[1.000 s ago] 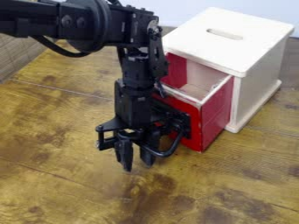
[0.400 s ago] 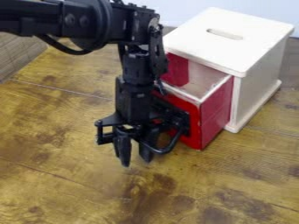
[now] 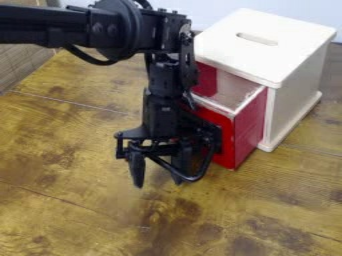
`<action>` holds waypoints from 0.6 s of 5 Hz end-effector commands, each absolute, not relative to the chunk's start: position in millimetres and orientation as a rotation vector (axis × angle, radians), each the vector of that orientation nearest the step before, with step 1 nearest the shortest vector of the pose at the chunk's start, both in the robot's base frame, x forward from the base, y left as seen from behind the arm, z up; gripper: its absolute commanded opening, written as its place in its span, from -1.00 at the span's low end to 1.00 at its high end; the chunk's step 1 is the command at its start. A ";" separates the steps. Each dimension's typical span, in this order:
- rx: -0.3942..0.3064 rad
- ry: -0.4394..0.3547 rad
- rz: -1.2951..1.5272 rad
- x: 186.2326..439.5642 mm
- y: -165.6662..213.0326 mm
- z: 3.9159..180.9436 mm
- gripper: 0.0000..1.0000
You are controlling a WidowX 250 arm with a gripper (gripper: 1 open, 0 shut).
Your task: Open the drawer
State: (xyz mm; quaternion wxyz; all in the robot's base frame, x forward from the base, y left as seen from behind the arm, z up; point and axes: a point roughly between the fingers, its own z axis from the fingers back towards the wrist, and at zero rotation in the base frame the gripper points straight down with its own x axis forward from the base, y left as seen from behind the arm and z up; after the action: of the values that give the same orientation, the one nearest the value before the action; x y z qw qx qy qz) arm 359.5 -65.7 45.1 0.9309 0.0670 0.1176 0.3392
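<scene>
The drawer has a red front and red sides, and it stands pulled partway out of the cream box toward the left front. Its black loop handle sticks out from the red front. My gripper hangs on the black arm just in front of the drawer, pointing down at the table. Its fingers stand apart, beside the handle loop. Whether the right finger still touches the loop is hard to tell, since both are black.
The cream box has a slot on top and sits at the back right of the wooden table. A white wall runs behind it. The arm's links stretch in from the upper left.
The gripper's fingers have spread wider apart and the hand has shifted slightly right and up. The drawer has slid slightly back in toward the box.
</scene>
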 end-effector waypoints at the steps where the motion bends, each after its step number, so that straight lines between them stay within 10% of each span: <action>1: 0.103 0.163 0.667 376.8 -63.5 70.2 -1.00; 2: 0.101 0.171 0.719 379.2 -57.0 70.6 1.00; 3: 0.099 0.177 0.767 378.4 -50.7 71.8 -1.00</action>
State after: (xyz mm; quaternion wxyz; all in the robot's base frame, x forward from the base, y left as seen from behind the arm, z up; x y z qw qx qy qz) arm 364.1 -60.5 45.7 0.9245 0.0693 0.1233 0.3539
